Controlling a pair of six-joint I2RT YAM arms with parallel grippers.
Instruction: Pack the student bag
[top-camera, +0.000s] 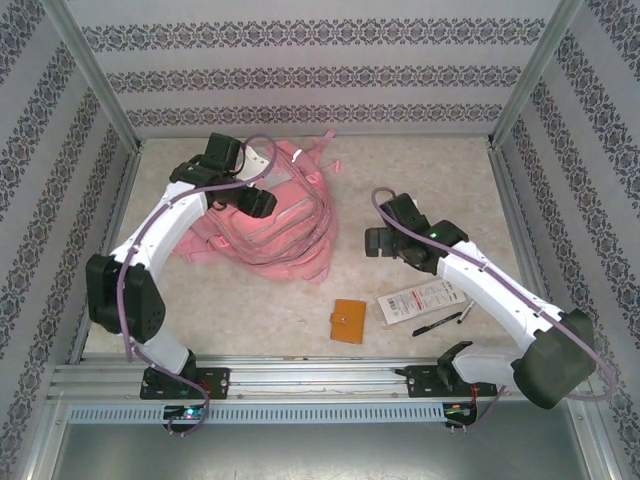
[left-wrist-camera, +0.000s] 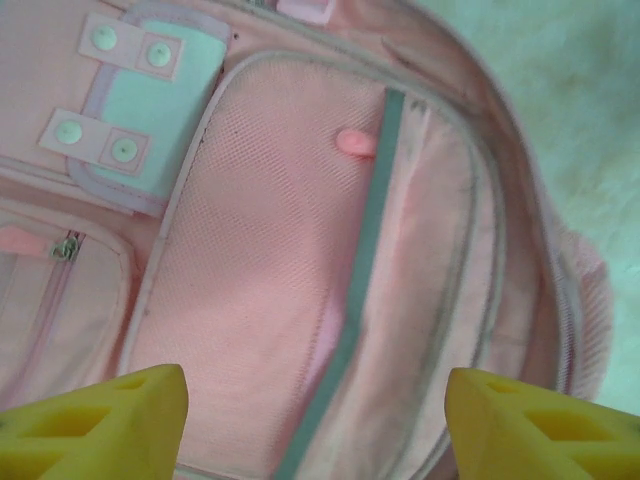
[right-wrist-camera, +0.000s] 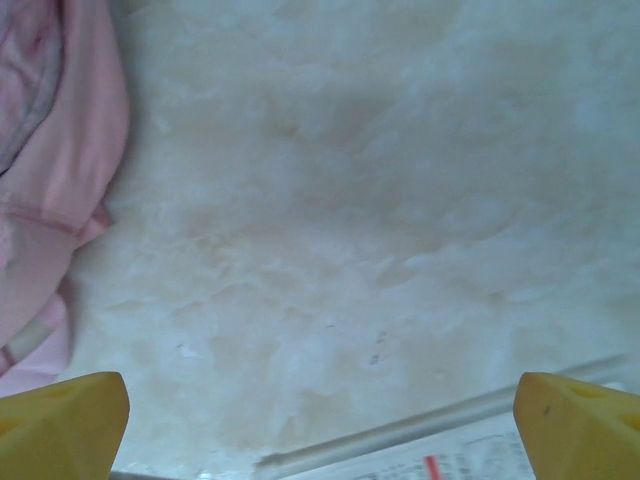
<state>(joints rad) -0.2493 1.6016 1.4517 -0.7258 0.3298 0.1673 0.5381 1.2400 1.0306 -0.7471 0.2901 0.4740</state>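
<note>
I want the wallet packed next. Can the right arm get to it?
Probably yes. The wallet lies uncovered on the table, close to the right tool, which is open and holds nothing.

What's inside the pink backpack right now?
The student bag is closed; I see only its outside, with a pink mesh pocket, no packed things showing. The inside is covered.

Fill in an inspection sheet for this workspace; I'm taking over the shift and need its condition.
Surface: pale mottled table, no spills seen.
Job's things: pink student bag lying left of centre.
Clutter: orange wallet, white packet, black pen near the front edge.
Grippers: left gripper open over the bag; right gripper open above bare table.
Cables: purple cable along each arm.
Surroundings: patterned walls, metal frame.
</note>
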